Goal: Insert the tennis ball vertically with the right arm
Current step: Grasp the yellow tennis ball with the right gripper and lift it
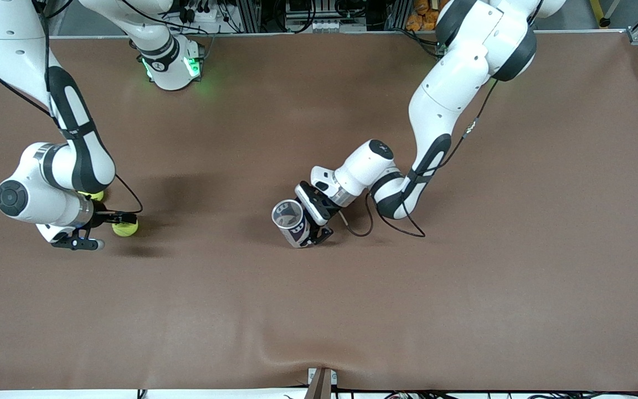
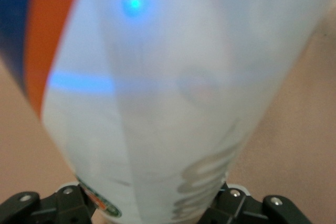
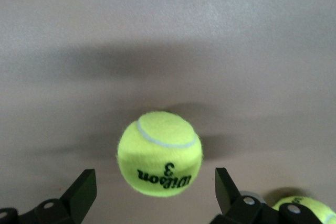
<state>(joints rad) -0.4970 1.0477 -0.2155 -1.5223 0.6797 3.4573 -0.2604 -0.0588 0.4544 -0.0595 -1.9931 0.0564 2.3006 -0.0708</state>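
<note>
A yellow tennis ball [image 1: 125,227] [image 3: 160,153] lies on the brown table toward the right arm's end. My right gripper [image 1: 109,230] [image 3: 156,195] is low at the ball and open, with one finger on each side and neither touching it. Near the table's middle, my left gripper [image 1: 303,223] [image 2: 157,203] is shut on a clear tennis-ball can [image 1: 291,221] [image 2: 168,103] with a white, orange and blue label. The can is tilted, its open mouth turned up and toward the right arm's end. It fills the left wrist view.
A second tennis ball [image 1: 96,195] [image 3: 302,208] lies beside the right gripper, farther from the front camera and partly under the right wrist. Brown table [image 1: 352,310] stretches between the two arms. The left arm's cable [image 1: 374,221] loops on the table by its wrist.
</note>
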